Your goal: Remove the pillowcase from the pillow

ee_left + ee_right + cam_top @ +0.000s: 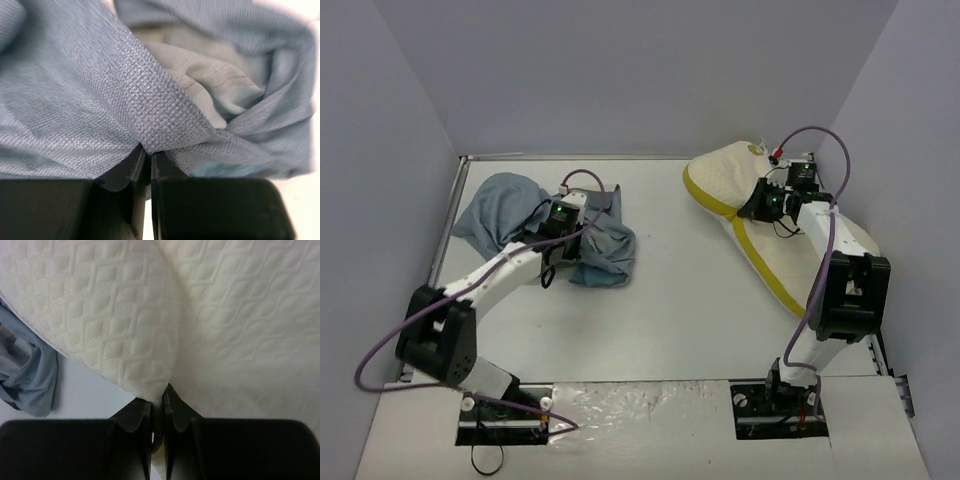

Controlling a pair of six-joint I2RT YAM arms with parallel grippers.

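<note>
pillowcase is fully off and bunched in a heap on the far-left part of the table, plain blue-grey face showing. pillow is bare, at the table's far-right corner, yellow edge seam turned toward the table's middle, well apart from the cloth. left gripper is at the side of the heap nearer the table's middle, jaws nearly pressed together, nipping a fold of the woven cloth. right gripper is at the pillow's edge toward the table's middle, jaws almost closed, pinching a ridge of its quilted cream surface. right wrist view: some blue cloth lies on the table past the pillow's edge.
</note>
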